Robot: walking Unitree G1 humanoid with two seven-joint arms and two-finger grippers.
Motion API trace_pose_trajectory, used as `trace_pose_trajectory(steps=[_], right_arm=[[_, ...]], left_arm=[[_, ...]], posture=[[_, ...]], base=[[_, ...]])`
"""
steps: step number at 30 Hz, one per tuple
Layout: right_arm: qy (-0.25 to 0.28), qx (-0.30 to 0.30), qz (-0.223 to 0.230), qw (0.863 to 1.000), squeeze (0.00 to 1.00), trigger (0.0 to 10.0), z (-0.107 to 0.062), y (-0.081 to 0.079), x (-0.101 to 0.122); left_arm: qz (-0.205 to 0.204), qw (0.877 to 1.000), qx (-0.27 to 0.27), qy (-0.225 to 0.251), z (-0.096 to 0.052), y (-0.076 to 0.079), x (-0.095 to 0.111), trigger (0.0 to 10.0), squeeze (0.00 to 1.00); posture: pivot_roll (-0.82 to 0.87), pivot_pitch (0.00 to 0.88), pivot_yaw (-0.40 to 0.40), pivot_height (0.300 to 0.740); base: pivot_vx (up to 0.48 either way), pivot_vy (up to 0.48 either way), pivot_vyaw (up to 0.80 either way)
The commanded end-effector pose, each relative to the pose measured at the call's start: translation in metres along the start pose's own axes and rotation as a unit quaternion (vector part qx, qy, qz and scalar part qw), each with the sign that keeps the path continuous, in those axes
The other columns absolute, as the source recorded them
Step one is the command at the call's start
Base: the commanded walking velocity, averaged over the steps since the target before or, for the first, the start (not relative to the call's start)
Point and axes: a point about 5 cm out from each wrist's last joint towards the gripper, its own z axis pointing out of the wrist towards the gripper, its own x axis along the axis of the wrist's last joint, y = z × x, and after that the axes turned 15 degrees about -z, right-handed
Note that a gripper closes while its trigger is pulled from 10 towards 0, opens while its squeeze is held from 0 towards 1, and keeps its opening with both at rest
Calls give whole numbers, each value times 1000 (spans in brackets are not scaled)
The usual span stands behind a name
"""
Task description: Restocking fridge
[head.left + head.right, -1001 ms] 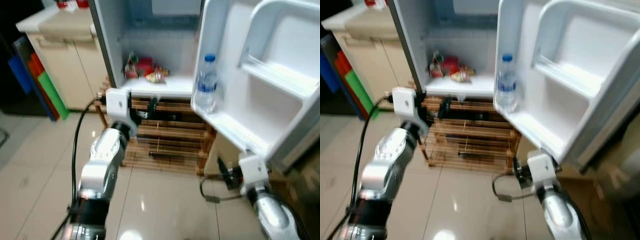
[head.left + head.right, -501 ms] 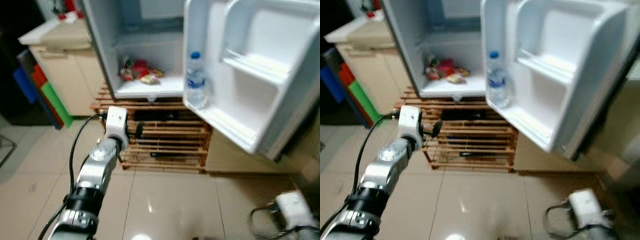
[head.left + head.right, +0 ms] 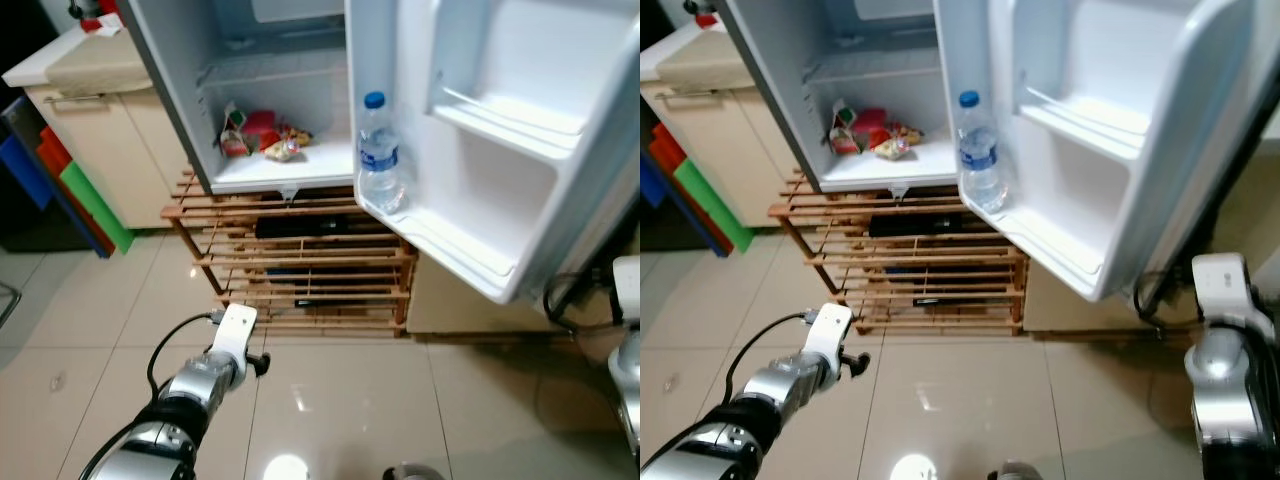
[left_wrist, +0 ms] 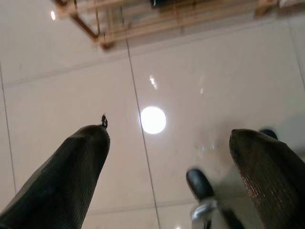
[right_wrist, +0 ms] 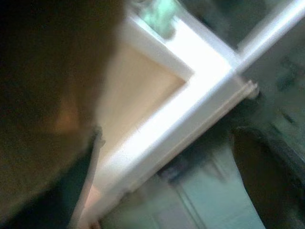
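Fridge (image 3: 270,90) stands open at 12 o'clock, raised on a wooden slat rack (image 3: 300,260). Snack packets (image 3: 262,135) lie on its lower shelf. One water bottle (image 3: 379,155) stands upright in the door's (image 3: 500,150) lowest bin. Left hand (image 4: 167,157) hangs low at 7 o'clock over the tiled floor (image 3: 330,400), fingers wide apart, holding nothing. Right hand (image 5: 162,138) at 4 o'clock beside the door's lower edge; finger spread cannot be told. Risk: the right arm, near the door, could knock it and topple the bottle.
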Motion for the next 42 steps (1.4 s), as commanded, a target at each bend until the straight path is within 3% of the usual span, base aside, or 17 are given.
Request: trace_pose_trajectory(steps=[1, 7, 14, 18, 19, 20, 22, 25, 27, 29, 32, 33, 35, 36, 37, 40, 42], right_arm=[[50, -2, 25, 998, 631, 10000, 11, 4, 31], [73, 0, 85, 994, 643, 10000, 19, 15, 61], [140, 155, 198, 958, 639, 10000, -8, -9, 95], [203, 344, 272, 875, 635, 10000, -64, -31, 124], [203, 344, 272, 875, 635, 10000, -64, -31, 124], [210, 407, 282, 843, 600, 10000, -82, -35, 131], [223, 478, 288, 799, 561, 10000, -105, -36, 138], [284, 570, 312, 705, 541, 10000, -137, -20, 153], [288, 582, 336, 682, 537, 10000, -138, -15, 155], [275, 577, 347, 686, 541, 10000, -131, -14, 152], [241, 555, 359, 711, 537, 10000, -116, -16, 147], [241, 555, 359, 711, 537, 10000, -116, -16, 147], [207, 524, 364, 741, 537, 10000, -104, -19, 144], [207, 524, 364, 741, 537, 10000, -104, -19, 144], [177, 484, 373, 772, 533, 10000, -93, -23, 141], [149, 410, 354, 827, 541, 10000, -79, -28, 136], [147, 397, 347, 837, 541, 10000, -77, -28, 135]], left_arm=[[40, 999, 2, -7, 0, -4, -3, 10000, 0], [55, 998, 22, -34, -1, -20, -19, 10000, 0], [68, 996, 30, -57, -1, -26, -41, 10000, 0], [97, 993, 22, -66, 3, -5, -54, 10000, 0], [97, 993, 22, -66, 3, -5, -54, 10000, 0], [100, 992, 23, -68, 3, -2, -55, 10000, 0], [102, 992, 24, -69, 4, -1, -57, 10000, 0], [104, 992, 24, -71, 3, -2, -57, 10000, 0], [103, 992, 24, -70, 3, -4, -56, 10000, 0], [100, 992, 24, -69, 3, -5, -56, 10000, 0], [98, 993, 20, -64, 3, -3, -56, 10000, 0], [98, 993, 20, -64, 3, -3, -56, 10000, 0], [99, 993, 15, -61, 4, -1, -57, 10000, 0], [99, 993, 15, -61, 4, -1, -57, 10000, 0], [104, 993, 12, -54, 4, 2, -57, 10000, 0], [118, 992, 10, -33, 5, 6, -50, 10000, 0], [121, 992, 9, -26, 5, 7, -47, 10000, 0]], posture=[[-109, 0, 124, 740], [-106, 0, 129, 740], [-120, 0, 144, 740], [-128, 0, 149, 740], [-128, 0, 149, 740], [-134, 0, 154, 740], [-139, 0, 155, 740], [-139, 0, 149, 740], [-136, 0, 143, 740], [-131, 0, 137, 740], [-123, 0, 128, 740], [-123, 0, 128, 740], [-114, 0, 120, 740], [-114, 0, 120, 740], [-112, 0, 118, 740], [-105, 0, 107, 740], [-105, 0, 107, 740]], base=[[0, 0, 0], [0, 0, 0], [0, 0, 0], [0, 0, 0], [0, 0, 0], [0, 0, 0], [0, 0, 0], [0, 0, 0], [0, 0, 0], [0, 0, 0], [0, 0, 0], [0, 0, 0], [0, 0, 0], [0, 0, 0], [0, 0, 0], [0, 0, 0], [0, 0, 0]])
